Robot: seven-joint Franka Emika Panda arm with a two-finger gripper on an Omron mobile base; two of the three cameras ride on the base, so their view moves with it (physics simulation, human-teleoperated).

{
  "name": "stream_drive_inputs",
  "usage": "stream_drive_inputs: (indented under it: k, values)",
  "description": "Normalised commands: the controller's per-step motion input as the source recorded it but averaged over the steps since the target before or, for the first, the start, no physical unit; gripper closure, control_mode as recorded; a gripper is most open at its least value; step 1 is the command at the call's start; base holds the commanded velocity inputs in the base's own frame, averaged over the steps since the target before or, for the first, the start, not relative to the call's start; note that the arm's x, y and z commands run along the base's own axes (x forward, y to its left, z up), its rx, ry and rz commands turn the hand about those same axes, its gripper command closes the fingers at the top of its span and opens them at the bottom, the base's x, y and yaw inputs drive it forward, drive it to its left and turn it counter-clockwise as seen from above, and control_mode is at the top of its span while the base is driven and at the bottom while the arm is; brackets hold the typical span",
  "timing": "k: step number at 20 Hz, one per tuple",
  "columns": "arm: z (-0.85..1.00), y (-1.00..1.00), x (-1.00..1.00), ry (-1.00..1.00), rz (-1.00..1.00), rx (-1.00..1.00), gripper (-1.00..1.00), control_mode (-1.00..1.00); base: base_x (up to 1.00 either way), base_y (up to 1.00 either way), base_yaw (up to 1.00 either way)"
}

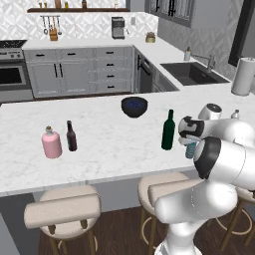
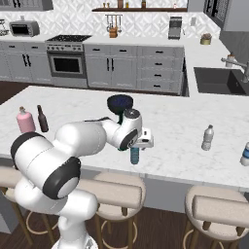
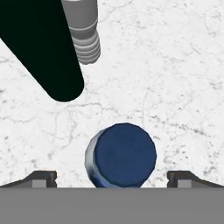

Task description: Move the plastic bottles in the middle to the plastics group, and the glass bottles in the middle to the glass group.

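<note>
So I've got the arm parked over the marble island counter [image 1: 99, 144] with the gripper [image 3: 112, 177] pointing straight down at the small blue bottle [image 3: 124, 159]. In the hand view I'm looking right at its dark blue cap, and it sits between the two fingertips [image 3: 41, 178], which stand as wide apart as they go, one off to each side, neither touching the bottle. So: wide open, holding nothing.

From the right base view the blue bottle [image 2: 134, 155] stands upright on the counter just under the hand, near the front edge. In the left base view I can only catch a sliver of it [image 1: 191, 149] behind the arm's elbow.

The tall green bottle [image 1: 168, 130] is upright just beside the blue one (in the hand view it's that big dark shape slanting in from the top left). Behind it sits a dark bowl [image 1: 134, 106].

Over at the far left end of the counter are the pink flask [image 1: 52, 143] and the slim brown bottle [image 1: 71, 136], standing close together, well apart from the middle pair. Off to the other side, the clear greyish bottle [image 2: 207, 138] is upright on its own, and there's another bottle [image 2: 246, 154] at the picture edge that I can't make out properly.
</note>
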Motion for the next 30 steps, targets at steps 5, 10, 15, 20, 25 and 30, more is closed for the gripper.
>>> stream_drive_inputs:
  k: [5, 10, 15, 20, 25, 30]
  values:
    - [-0.02, 0.00, 0.00, -0.04, 0.00, 0.01, -1.00, -1.00, 0.00, 0.00, 0.00]
    - [0.00, 0.00, 0.06, -0.05, 0.00, 0.00, -1.00, -1.00, 0.00, 0.00, 0.00]
    - [-0.01, 0.00, 0.09, -0.04, 0.00, 0.00, -1.00, -1.00, 0.00, 0.00, 0.00]
    - [-0.07, 0.00, 0.06, -0.04, 0.00, 0.00, -1.00, -1.00, 0.00, 0.00, 0.00]
    - [0.00, 0.00, 0.00, 0.00, 0.00, 0.00, 1.00, -1.00, 0.00, 0.00, 0.00]
    - [0.00, 0.00, 0.00, 0.00, 0.00, 0.00, 1.00, -1.00, 0.00, 0.00, 0.00]
